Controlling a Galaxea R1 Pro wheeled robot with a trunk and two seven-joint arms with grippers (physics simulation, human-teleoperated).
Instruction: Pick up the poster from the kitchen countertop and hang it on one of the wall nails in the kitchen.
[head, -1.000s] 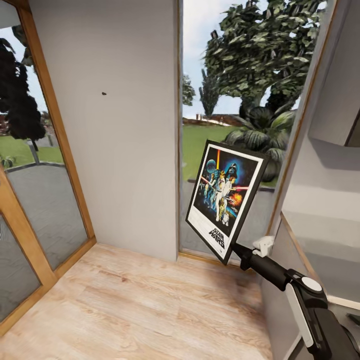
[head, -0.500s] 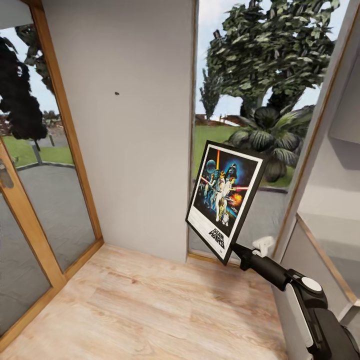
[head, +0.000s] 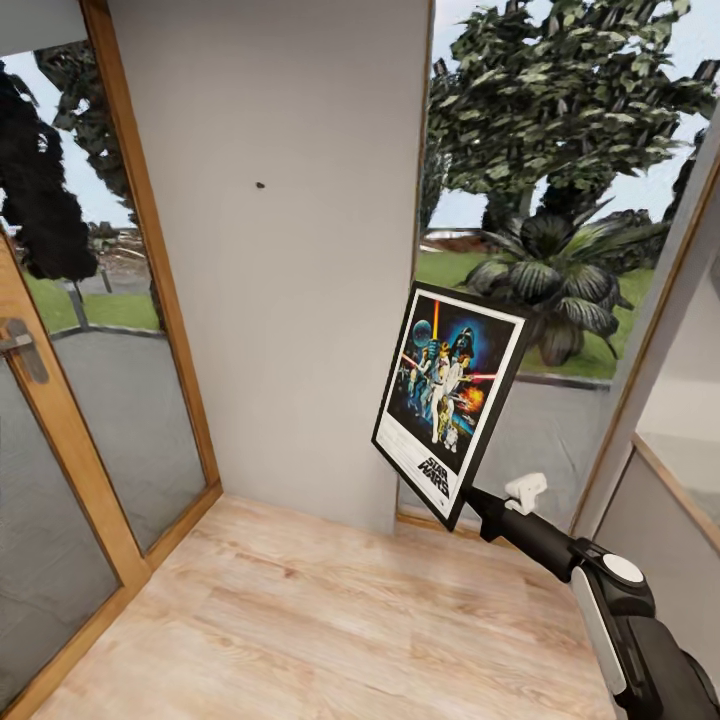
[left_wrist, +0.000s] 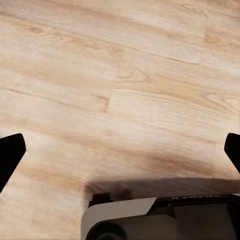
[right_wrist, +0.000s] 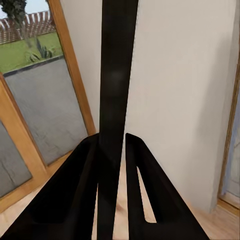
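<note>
**Poster in transit, held at its lower corner, nail ahead on the wall**

Item 1. Poster (head: 448, 400): flat, black-framed, white-bordered, dark blue artwork with figures. Carried in the air in front of the window, well clear of the wooden floor (head: 300, 620), tilted with its top leaning away to the right. Lettering at the foot of the white border reads "STAR WARS"; no other writing is legible. In the right wrist view the frame shows edge-on as a dark vertical bar (right_wrist: 117, 100).

Item 2. Right pincer (head: 474, 507): clamped on the poster's lower right corner, a finger (right_wrist: 145, 200) pressed to each side of the frame edge. The corner hold probably leaves the upper edge free to reach the wall, and the face stays turned toward the head camera.

Item 3. Left pincer (left_wrist: 120, 155): fingers wide apart, nothing between them, pointing down at the floor boards. It appears parked out of the way, since one arm is enough for the light frame.

Item 4. Wall nail (head: 260, 185): a dark speck on the pale grey wall (head: 300, 300), up and to the left of the poster, well apart from it. The poster must yet be raised and brought across to it.

Item 5. Surroundings: glazed door with timber frame (head: 60, 420) at the left; window onto trees and lawn behind the poster.
</note>
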